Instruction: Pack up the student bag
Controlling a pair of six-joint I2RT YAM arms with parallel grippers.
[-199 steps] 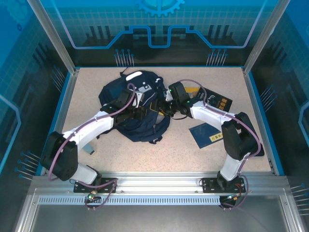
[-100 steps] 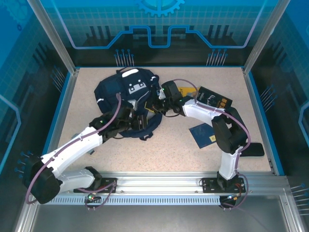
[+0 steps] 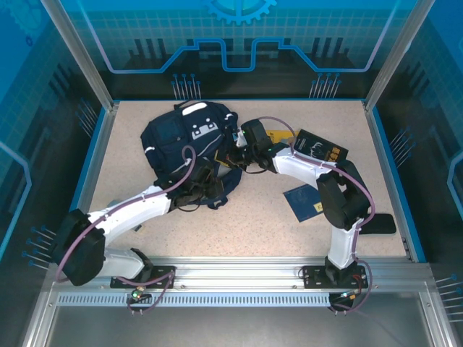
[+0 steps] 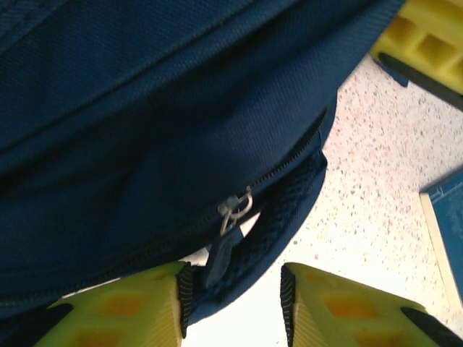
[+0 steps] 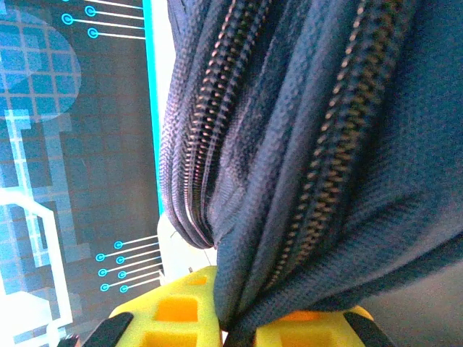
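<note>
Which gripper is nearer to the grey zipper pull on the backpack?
Left. The left gripper has the zipper pull just ahead, between its open fingers; the right gripper pinches fabric at the student bag's right edge.

The left arm (image 3: 136,207) and right arm (image 3: 305,167) were white with black joints. Purple cables (image 3: 189,153) trailed along them. The fingers (image 4: 123,311) were yellow.

Even, bright light from above on the table (image 3: 239,231); my left wrist view washes out white near my blurred yellow fingers (image 4: 123,314).
</note>
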